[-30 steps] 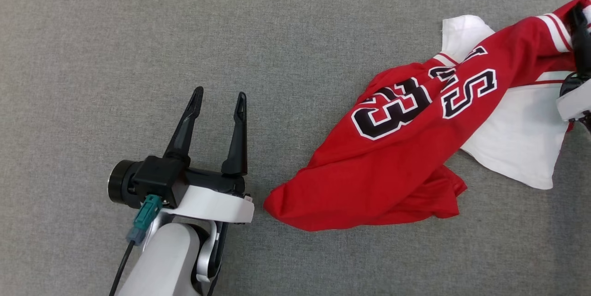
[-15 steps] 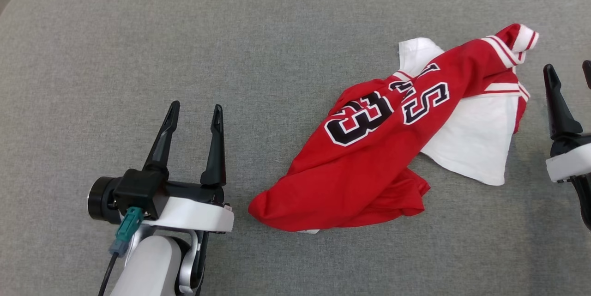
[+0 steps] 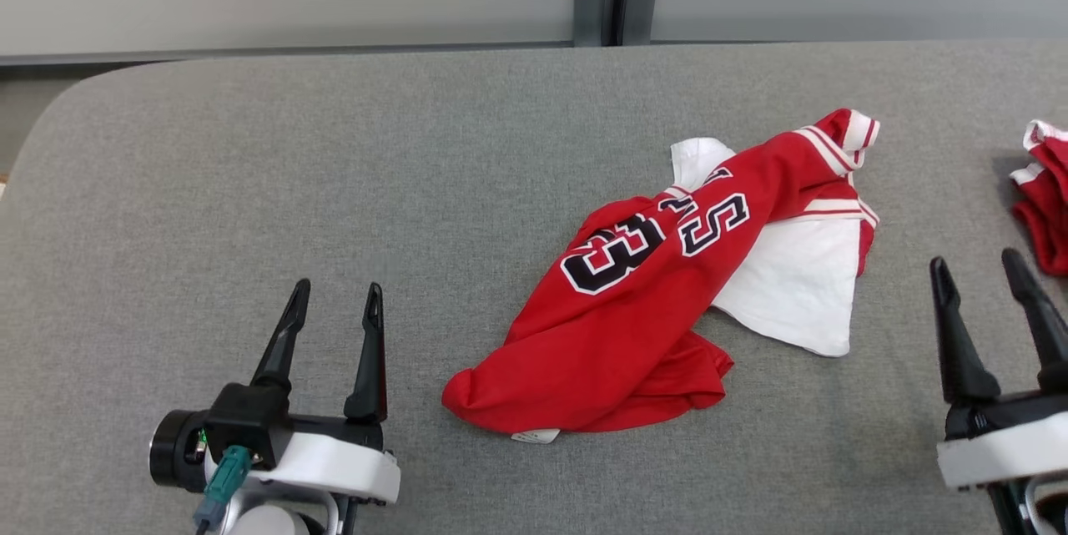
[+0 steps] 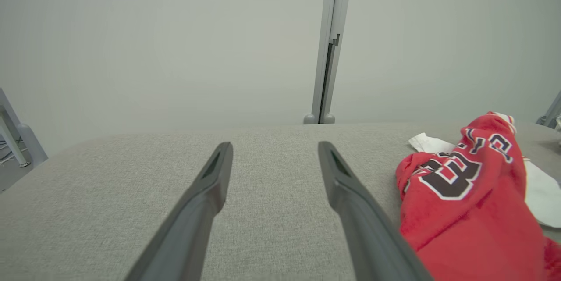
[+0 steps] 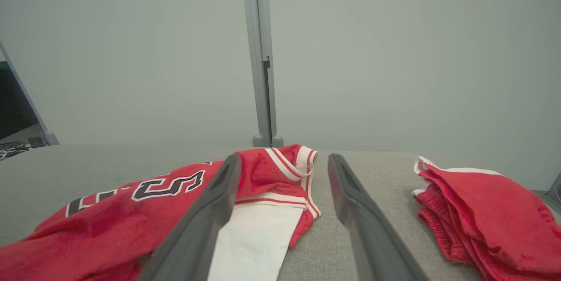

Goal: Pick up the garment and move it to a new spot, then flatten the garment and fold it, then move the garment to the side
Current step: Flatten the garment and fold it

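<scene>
Garment [image 3: 634,310]: on desk [image 3: 334,143], lying seven to one o'clock.
Left gripper [image 3: 338,287]: wide, empty; garment at three o'clock.
Right gripper [image 3: 974,258]: wide, empty (seemingly nearer); garment at nine o'clock.

grey table [image 3: 334,143]; red folded cloth [image 5: 482,211] (far right); wall post [image 5: 258,31]

Red pile [image 3: 1045,203] half beyond right edge

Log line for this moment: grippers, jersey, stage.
left gripper: open, empty | right gripper: open, empty | jersey: crumpled on table, unheld | stage: flattening not yet begun
</scene>
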